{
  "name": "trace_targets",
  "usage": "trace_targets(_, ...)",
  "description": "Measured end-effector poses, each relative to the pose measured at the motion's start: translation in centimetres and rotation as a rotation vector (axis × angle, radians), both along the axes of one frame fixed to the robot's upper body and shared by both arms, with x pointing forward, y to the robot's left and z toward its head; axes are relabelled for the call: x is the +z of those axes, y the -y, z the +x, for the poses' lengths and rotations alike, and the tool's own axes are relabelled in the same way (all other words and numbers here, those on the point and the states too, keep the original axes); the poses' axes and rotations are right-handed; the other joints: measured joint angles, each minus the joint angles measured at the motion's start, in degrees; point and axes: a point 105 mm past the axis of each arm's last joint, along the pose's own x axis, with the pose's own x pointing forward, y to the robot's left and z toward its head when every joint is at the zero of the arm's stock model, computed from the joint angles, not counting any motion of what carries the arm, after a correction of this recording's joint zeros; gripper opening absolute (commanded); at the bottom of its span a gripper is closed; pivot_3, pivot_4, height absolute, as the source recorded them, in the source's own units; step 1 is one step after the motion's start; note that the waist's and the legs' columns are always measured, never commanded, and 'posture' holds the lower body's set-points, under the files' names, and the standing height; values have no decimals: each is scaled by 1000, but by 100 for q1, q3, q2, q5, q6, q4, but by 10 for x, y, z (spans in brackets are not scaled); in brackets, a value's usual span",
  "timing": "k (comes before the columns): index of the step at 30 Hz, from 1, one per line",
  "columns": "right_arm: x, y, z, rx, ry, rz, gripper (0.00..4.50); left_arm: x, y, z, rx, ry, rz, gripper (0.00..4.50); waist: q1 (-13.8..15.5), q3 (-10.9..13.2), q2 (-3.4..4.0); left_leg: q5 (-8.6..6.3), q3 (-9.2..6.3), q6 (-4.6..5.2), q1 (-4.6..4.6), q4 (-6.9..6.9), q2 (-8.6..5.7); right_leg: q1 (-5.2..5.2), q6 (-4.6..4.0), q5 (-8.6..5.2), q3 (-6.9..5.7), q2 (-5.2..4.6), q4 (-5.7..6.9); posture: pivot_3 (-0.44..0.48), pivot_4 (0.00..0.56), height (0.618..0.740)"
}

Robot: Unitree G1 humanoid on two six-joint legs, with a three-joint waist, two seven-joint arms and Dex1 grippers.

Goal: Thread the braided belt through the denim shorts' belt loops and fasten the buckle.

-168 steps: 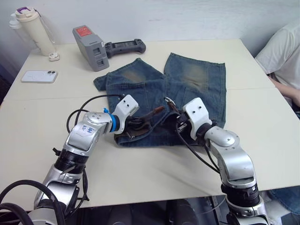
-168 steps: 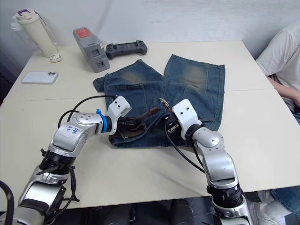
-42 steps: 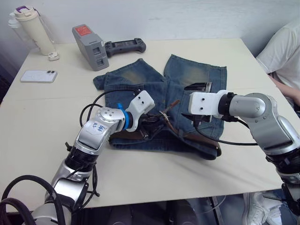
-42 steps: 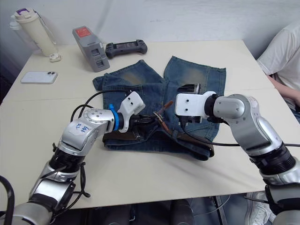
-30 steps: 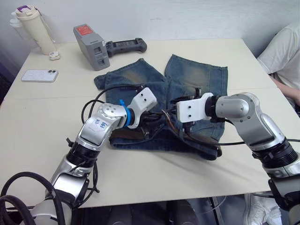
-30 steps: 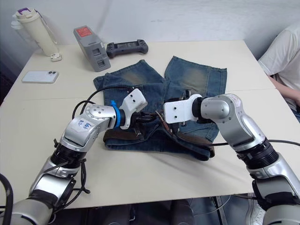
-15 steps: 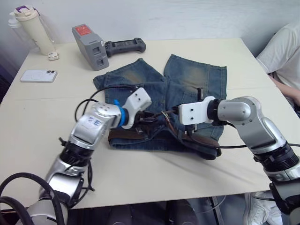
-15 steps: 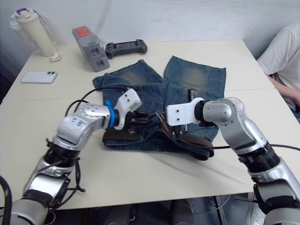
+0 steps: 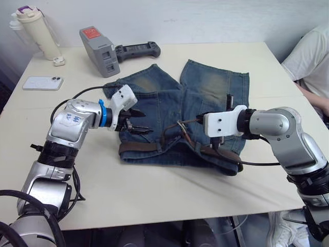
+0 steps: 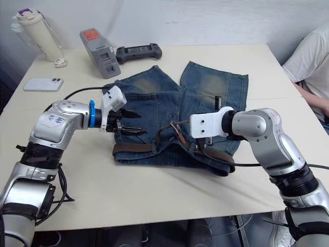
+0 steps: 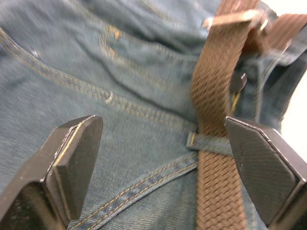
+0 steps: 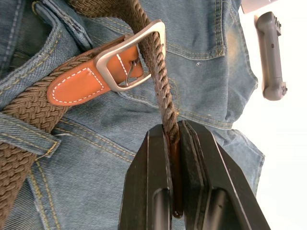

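At frame centre, the faded blue denim shorts [image 9: 205, 98] lie flat on the cream desk [image 9: 154, 190]. The right gripper [image 12: 173, 143], jaws clamped on the dark brown braided belt [image 12: 148, 62], holds the strap through the square silver buckle [image 12: 132, 60]. The left gripper [image 11: 163, 163] hovers over the waistband, jaws apart.

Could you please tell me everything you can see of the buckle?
The buckle is a square silver metal frame with a thin prong, sewn to a tan leather tab with white stitching. It lies on the denim shorts near the waistband. The braided belt passes through it, and the right tool pinches that strap just beyond.
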Motion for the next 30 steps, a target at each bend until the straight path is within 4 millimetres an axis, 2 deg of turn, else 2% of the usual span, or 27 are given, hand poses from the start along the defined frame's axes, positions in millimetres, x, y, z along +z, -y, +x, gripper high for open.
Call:
trace_targets(3, 1, 2, 0, -15, -2, 8, 0, -19, 4, -10, -49, -37, 33, 2203, -15, 0, 0, 0, 0, 0, 0, -2, 1, -3, 0, 0, 0, 0, 2, 0, 150, 740)
trace_targets(4, 2, 2, 0, -17, -2, 9, 0, -24, 5, -12, -59, -47, 46, 1681, -12, 0, 0, 0, 0, 0, 0, -1, 1, -3, 0, 0, 0, 0, 4, 0, 150, 740)
trace_targets(5, 2, 2, 0, -18, -2, 10, 0, -27, 6, -13, -68, -47, 62, 1440, -7, 0, 0, 0, 0, 0, -1, 1, 1, -4, 0, 0, 0, 0, 4, 0, 150, 740)
trace_targets(8, 2, 2, 0, -26, -8, 14, 0, -31, 8, -15, -105, -27, 104, 95, -2, 0, 0, 0, 1, 0, -2, 2, 0, -4, 0, 0, 1, 0, 4, 0, 150, 740)
trace_targets(12, 3, 1, -2, -13, -4, 5, 0, -48, 9, -18, -126, -27, 167, 37, -2, 0, 0, 0, 2, 0, -2, 3, 0, -4, 0, 0, 1, 0, 5, 0, 150, 740)
trace_targets(18, 16, 8, -8, 31, 64, -63, 0, -50, 15, -16, -163, 42, 217, 37, 19, 0, 1, 0, 2, 1, 0, 7, 0, 1, 0, 0, 1, -1, 4, 0, 150, 740)
trace_targets(26, 37, 29, -19, 79, 110, -132, 0, -54, 18, -14, -205, 105, 260, 37, 64, 0, 1, -4, 4, 6, 1, 13, 0, 3, 1, 0, 1, -1, 3, 0, 150, 740)
trace_targets(28, 46, 34, -20, 78, 123, -128, 0, -56, 17, -14, -205, 102, 260, 37, 67, -1, 2, -4, 5, 7, 1, 15, 0, 4, 1, 1, 2, -2, 5, 0, 150, 740)
trace_targets(30, 57, 30, -22, 105, 147, -133, 0, -56, 17, -14, -204, 103, 261, 37, 66, -1, 3, -4, 4, 6, 3, 17, 0, 4, 1, 1, 2, -2, 7, 0, 150, 740)
